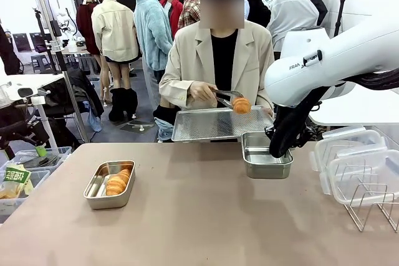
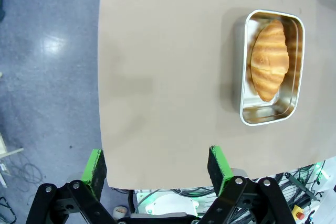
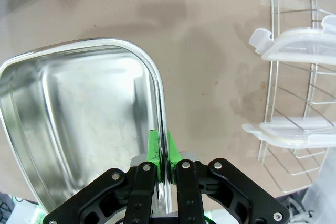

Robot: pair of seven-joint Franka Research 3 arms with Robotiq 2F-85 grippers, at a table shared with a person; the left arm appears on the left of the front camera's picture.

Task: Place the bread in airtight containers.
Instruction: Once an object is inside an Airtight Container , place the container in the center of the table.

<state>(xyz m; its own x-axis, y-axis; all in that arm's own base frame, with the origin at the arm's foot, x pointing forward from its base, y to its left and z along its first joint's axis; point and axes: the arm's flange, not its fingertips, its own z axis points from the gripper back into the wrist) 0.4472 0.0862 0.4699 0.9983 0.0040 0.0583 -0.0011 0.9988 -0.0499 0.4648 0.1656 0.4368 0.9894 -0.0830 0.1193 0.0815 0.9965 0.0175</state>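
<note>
Roughly halfway: golden-brown ridged croissant roll in small steel tin at 8 o'clock. Second steel tin, 4 o'clock, empty, right gripper clamped on its rim; left gripper wide open. Person's tongs hold next roll; clear lids off.

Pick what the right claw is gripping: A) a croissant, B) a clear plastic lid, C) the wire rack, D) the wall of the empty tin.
D: the right claw is shut on the empty tin, whose side wall runs up between the closed jaws.
</note>
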